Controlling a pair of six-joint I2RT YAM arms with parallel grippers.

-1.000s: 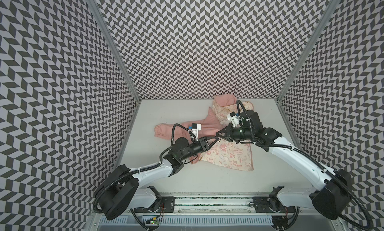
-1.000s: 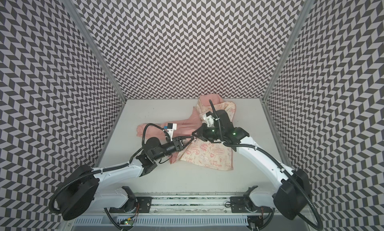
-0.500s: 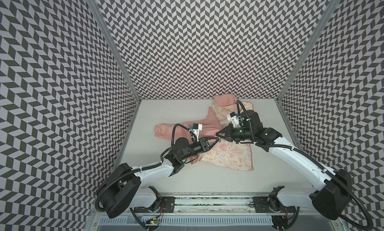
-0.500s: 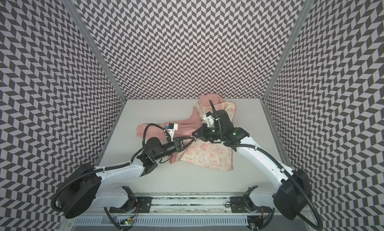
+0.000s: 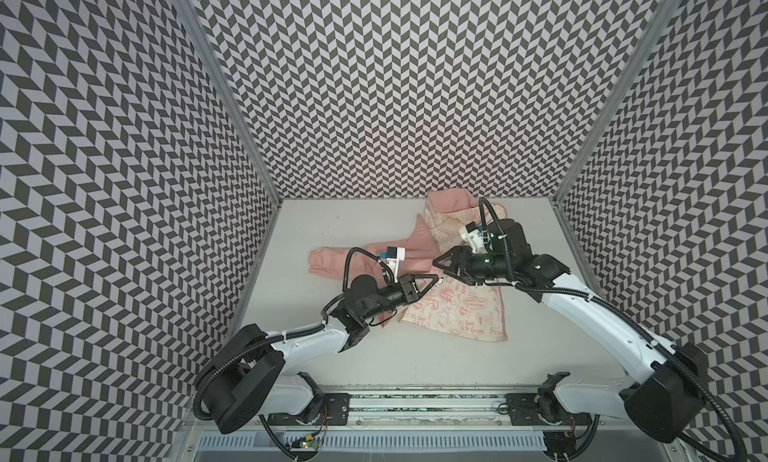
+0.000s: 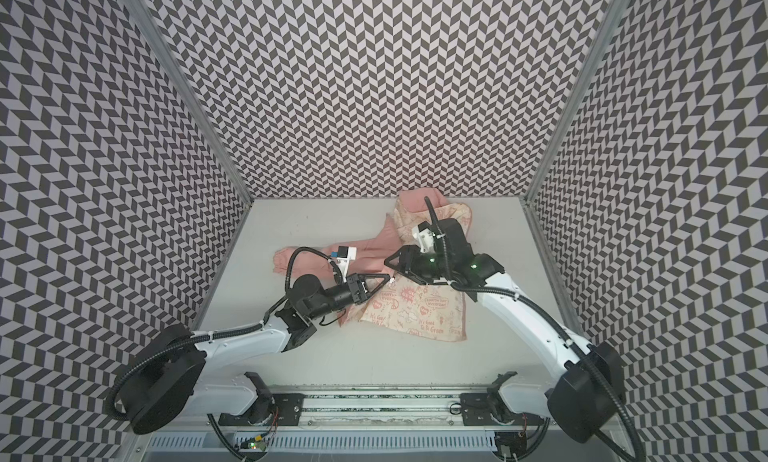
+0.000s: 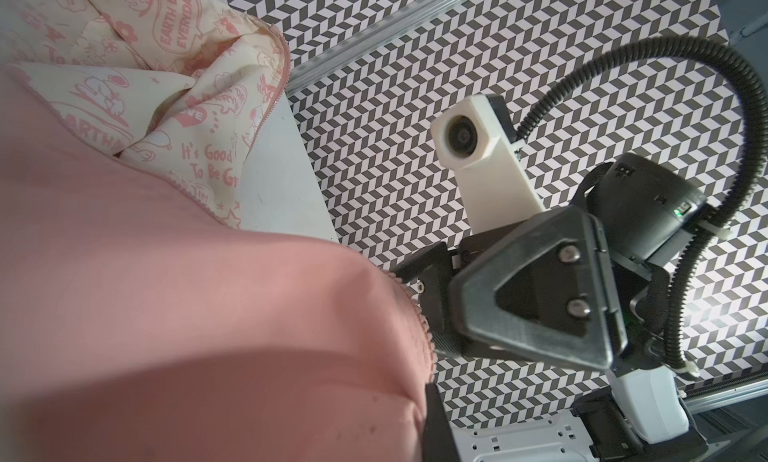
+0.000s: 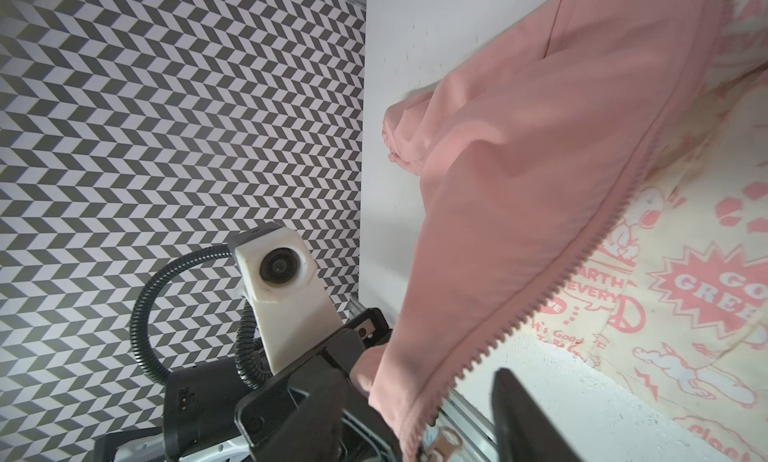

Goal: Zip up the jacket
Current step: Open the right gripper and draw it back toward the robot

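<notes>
**A:** Room first.

**B:** Three-sided booth. Black-and-white chevron-patterned walls (image 5: 395,86) at the back and both sides, with bare aluminium posts (image 5: 232,94) in the back corners. The work surface is a flat, matte, pale grey tabletop (image 5: 332,219) with a few faint specks. A metal mounting rail (image 5: 415,401) runs along the near edge and carries both arm bases.

**A:** And the garment?

**B:** The small salmon-pink jacket (image 5: 461,310) with cream printed lining shows in both top views (image 6: 415,314). It sits right of centre, its far end reaching the foot of the back wall. One pink sleeve (image 5: 332,260) trails toward the left. The jacket lies open with the lining up and the pink lettering readable. The pink zipper teeth (image 8: 582,273) run unjoined along one front edge.

**A:** Left side?

**B:** The left gripper (image 5: 436,278) is pinched tight on that pink front edge, near its lower end, and holds it raised off the table. Pink fabric fills much of the left wrist view.

**A:** Right side?

**B:** The right gripper (image 5: 439,268) is just beside the left one, tips nearly meeting. Its jaws are spread wide and grip nothing. The pink edge hangs just in front of it.
</notes>
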